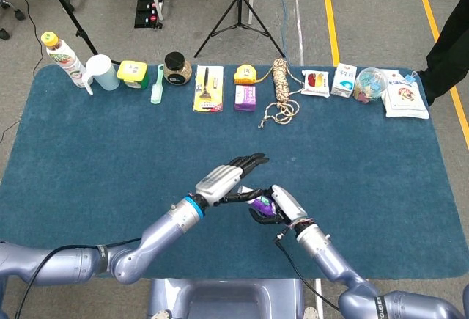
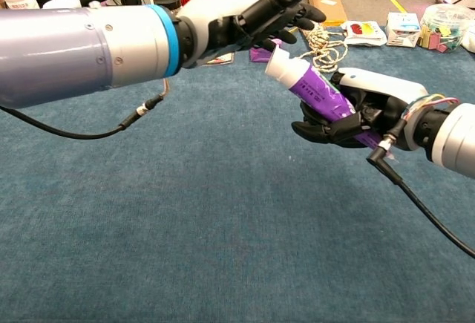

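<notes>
We see a wide blue table point(image 1: 88, 150) carpeted in felt, with our two arms reaching in from its near edge toward the middle.

Our left hand point(image 1: 229, 177) hovers above the table, its dark fingers point(image 2: 293, 0) stretched out and spread, holding nothing; in the chest view the fingertips sit right at the white cap end of the tube, and we cannot tell whether they touch it.

Our right hand point(image 1: 282, 203) is curled around a purple tube with a white cap point(image 2: 308, 89). The tube is raised off the table near its middle, tilted, with the cap pointing up and toward our left hand and the tail end buried in the right palm.

Along the far edge we see a row of things, well apart from both hands: a drink bottle with a yellow cap point(image 1: 62, 56) at the far left, a pale blue jug point(image 1: 102, 72) just beside it, a dark jar point(image 1: 176, 68), a yellow card pack point(image 1: 208, 89), a coil of rope point(image 1: 281, 84), a small purple box point(image 1: 245, 97), a white pouch point(image 1: 404, 99) at the far right and a clear tub of coloured clips point(image 1: 370, 83) just beside it.
</notes>
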Controlling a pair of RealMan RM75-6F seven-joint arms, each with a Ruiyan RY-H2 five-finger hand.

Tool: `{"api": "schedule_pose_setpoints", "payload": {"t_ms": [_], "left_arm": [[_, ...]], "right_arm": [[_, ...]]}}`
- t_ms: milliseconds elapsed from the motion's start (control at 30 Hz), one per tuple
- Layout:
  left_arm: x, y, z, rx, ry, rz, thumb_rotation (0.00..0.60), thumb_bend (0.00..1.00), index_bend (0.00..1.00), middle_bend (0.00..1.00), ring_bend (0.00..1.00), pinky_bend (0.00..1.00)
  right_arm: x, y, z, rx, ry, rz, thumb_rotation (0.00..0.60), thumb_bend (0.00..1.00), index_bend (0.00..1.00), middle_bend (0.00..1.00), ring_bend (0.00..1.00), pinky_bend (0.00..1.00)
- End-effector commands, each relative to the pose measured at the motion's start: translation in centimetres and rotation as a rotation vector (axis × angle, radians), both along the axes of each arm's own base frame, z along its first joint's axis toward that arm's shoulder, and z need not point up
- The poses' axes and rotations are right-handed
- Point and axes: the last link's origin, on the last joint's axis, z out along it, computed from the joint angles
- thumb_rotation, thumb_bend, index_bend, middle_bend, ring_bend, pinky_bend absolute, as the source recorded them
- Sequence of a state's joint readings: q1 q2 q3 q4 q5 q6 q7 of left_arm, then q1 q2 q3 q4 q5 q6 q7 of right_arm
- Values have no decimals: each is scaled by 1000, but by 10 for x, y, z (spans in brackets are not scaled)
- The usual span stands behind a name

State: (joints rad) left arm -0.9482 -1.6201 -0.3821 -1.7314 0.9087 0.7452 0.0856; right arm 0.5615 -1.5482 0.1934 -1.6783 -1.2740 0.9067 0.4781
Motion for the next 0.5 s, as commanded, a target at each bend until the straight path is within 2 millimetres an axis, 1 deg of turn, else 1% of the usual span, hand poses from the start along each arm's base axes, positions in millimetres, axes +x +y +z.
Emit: {"api": "schedule_pose_setpoints", "payload": {"t_ms": [33,233,500], "left_arm": [[6,0,-4,-14,-25,8,0,0,0,0,0,0],[14,2,-8,-36,-77,36,0,0,0,0,0,0],[17,5,-13,-45,-87,49,0,0,0,0,0,0]], "right_arm": [[2,0,-1,-1,-4,3,600,463,802,850,913,1000],[6,-1,-2,6,-19,3,600,466,803,850,913,1000],[11,-3,-1,0,-28,10,600,471,806,854,915,1000]]}}
